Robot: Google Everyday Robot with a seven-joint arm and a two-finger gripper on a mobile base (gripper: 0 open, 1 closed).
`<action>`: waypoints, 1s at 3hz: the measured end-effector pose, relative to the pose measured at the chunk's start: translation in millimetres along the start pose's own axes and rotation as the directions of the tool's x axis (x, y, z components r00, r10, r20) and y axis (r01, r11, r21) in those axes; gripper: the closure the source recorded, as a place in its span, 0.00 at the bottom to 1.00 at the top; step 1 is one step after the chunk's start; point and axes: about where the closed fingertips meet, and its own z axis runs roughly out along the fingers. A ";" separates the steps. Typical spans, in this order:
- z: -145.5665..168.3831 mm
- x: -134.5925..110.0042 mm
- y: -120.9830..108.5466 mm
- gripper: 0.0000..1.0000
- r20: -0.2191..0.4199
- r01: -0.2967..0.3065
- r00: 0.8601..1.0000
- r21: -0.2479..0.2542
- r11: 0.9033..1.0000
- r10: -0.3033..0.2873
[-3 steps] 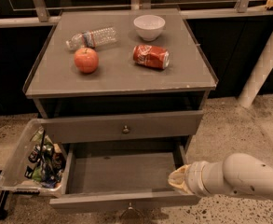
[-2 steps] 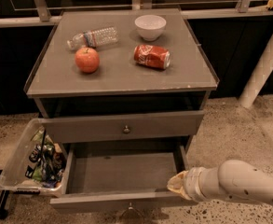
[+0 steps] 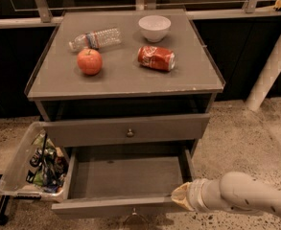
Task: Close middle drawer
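The middle drawer [image 3: 125, 176] is pulled far out of the grey cabinet, and its bare grey inside shows. Its flat front [image 3: 111, 208] runs along the bottom of the view, with a small knob [image 3: 133, 213] just below its edge. My gripper [image 3: 181, 197], on the white arm coming in from the lower right, is at the right end of the drawer's front, by the front right corner. It holds nothing that I can see.
The top drawer [image 3: 130, 132], with its taller front and knob, stands slightly out. On the cabinet top [image 3: 125, 75] are an apple [image 3: 89, 61], a water bottle [image 3: 96, 38], a white bowl [image 3: 154, 28] and a red can [image 3: 156, 58]. A clear bin [image 3: 34, 169] of packets stands at the left. A white post [image 3: 272, 63] stands at the right.
My gripper has moved down in the view, from beside the drawer's right wall to the right end of its front. The drawer has not visibly moved.
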 end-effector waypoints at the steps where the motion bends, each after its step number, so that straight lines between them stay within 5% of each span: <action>1: 9.2 11.4 1.6 1.00 -0.006 -0.018 1.000 0.004 1.000 0.018; 3: 27.8 33.1 10.8 1.00 -0.010 0.000 1.000 -0.011 1.000 0.000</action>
